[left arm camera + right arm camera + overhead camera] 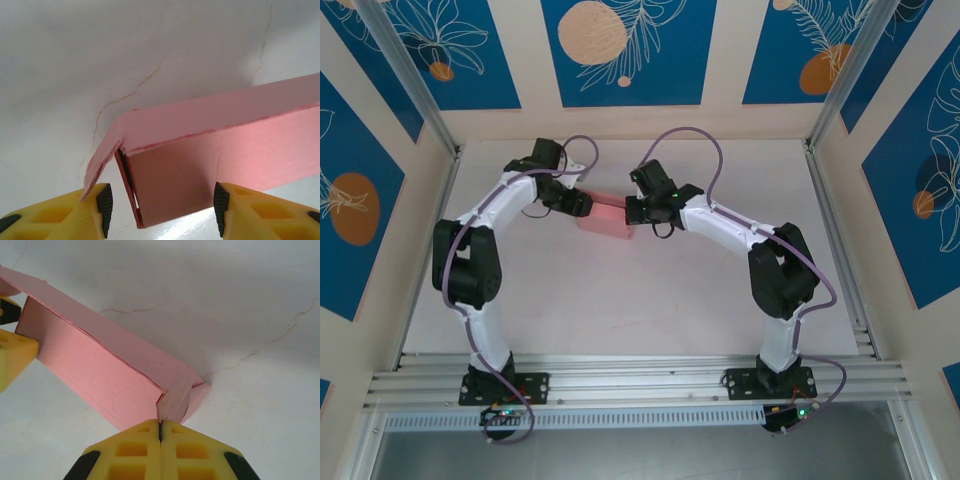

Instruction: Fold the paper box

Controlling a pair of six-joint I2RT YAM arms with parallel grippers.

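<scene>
While the left claw (160, 207) sits spread wide around one end of the paper box (210, 145), its pads are not squeezing the card, so that end is loose. The box is held up above the white worktop (620, 310), toward the far side, right between the two claws. It is a long pink box, and it looks nearly made. At the left claw's end a flap (102, 160) hangs open and sticks out to the side, just beside one black pad (104, 202).

The right claw (160, 432) is pressed together, with its tips touching the small end flap (176, 399) at the other end. I cannot tell if a bit of card is caught between the tips.

I think the job now is closing the ends. What could go wrong? The card is thin and light. If the right claw pushes, the box may swing away, because nothing holds the other end. If the left claw closes too hard, it may squash the box flat. The open flap could bend the wrong way or get a crease if a pad catches it
</scene>
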